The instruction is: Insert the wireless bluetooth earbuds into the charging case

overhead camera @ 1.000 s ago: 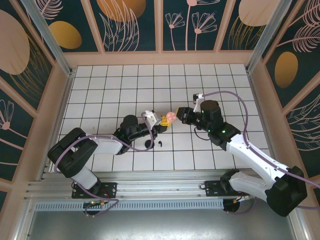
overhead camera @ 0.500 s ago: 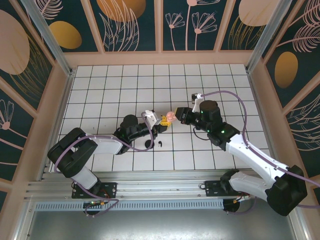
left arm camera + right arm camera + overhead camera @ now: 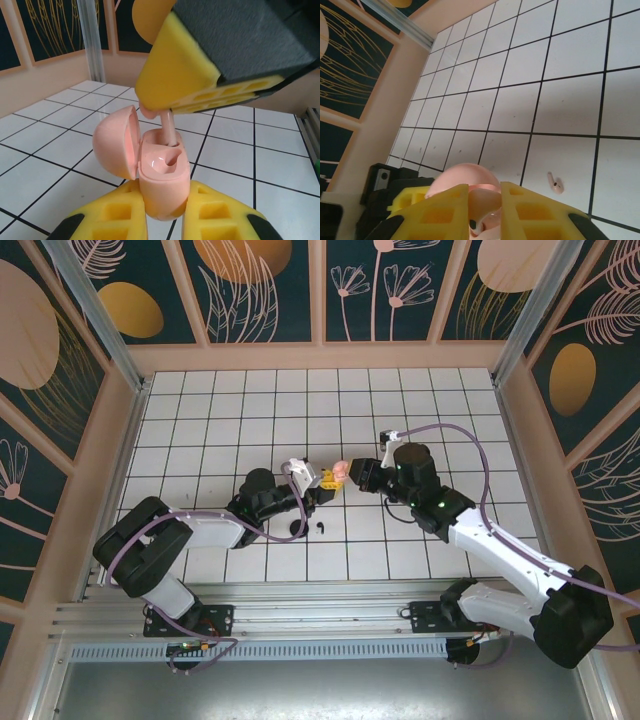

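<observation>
While between right jaws, earbud [image 3: 168, 126] (pink).

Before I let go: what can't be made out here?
Right wrist view: charging case sockets, behind the right pincer and cut by the bottom edge.
Left wrist view: pink earbud head, hidden by that pincer.
Top view: black pieces too small to identify.
</observation>
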Robot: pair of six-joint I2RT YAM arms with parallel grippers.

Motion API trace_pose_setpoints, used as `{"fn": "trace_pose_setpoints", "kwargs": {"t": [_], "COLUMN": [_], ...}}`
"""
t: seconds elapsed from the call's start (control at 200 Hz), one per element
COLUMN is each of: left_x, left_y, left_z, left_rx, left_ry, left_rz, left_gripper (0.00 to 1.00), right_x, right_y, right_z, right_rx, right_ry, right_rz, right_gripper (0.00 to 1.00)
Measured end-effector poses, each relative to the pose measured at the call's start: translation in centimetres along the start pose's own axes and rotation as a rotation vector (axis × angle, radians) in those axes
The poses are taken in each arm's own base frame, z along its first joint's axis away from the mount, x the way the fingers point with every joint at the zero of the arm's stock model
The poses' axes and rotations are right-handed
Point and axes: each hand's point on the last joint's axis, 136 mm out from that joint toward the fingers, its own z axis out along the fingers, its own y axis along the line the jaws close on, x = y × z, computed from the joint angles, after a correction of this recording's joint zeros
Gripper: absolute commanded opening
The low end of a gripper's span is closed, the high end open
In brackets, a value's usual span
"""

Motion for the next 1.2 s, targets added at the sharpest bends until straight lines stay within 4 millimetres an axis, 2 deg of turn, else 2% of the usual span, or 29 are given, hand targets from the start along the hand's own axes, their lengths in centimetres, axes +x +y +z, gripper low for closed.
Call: {"fn": "trace_pose_setpoints", "kwargs": {"t": [0.656,1.201], "left_x": [-0.19,-0.44], "left_y": [0.09,0.14], "left_z": [-0.09,-0.17], "left_rx": [-0.015,-0.021], "left_ry": [0.004,0.001], "left_rz": [-0.015,-0.014], "left_gripper": [0.08,0.08], "right_x": [0.39,0.74], "right_y": [0.32,0.7], "right_z": [0.12,0.14], "right_rx": [0.006,-0.004], "right_ry": [-0.013,-0.003], "right_rz": [-0.046,-0.081], "right_gripper": [0.19,0.35]}}
